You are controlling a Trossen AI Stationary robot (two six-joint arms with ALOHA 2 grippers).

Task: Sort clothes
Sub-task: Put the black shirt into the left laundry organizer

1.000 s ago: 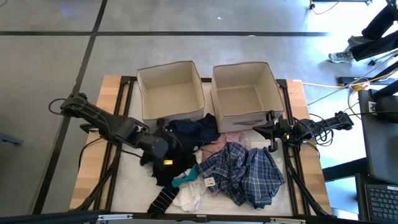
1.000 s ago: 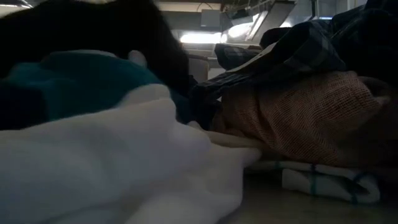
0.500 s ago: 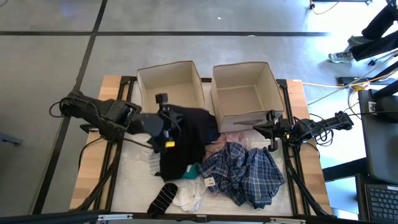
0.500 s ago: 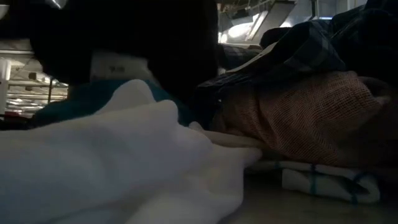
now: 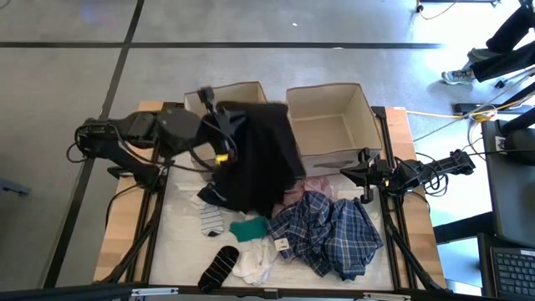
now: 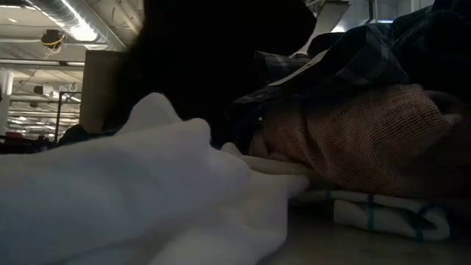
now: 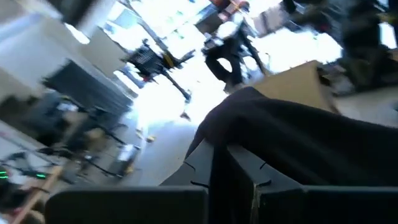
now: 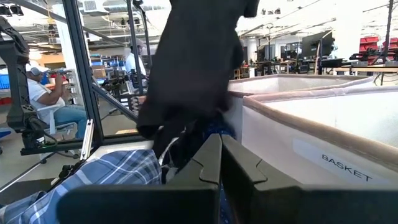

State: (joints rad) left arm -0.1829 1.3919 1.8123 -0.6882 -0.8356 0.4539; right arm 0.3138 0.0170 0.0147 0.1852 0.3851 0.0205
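The left gripper (image 5: 219,113) is up over the left beige box (image 5: 198,102) with its jaws pinched tight on a black garment (image 5: 255,155), which hangs down across the box's front onto the pile. Below it on the table (image 5: 125,226) lie a teal item (image 5: 249,227), a striped sock (image 5: 219,266) and a blue-plaid shirt (image 5: 334,234). The right gripper (image 5: 363,177) waits beside the right beige box (image 5: 328,125), jaws together and holding nothing.

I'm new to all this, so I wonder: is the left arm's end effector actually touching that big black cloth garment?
Touching. In the left wrist view the left end effector is shut on the black cloth garment, which drapes over its fingers.
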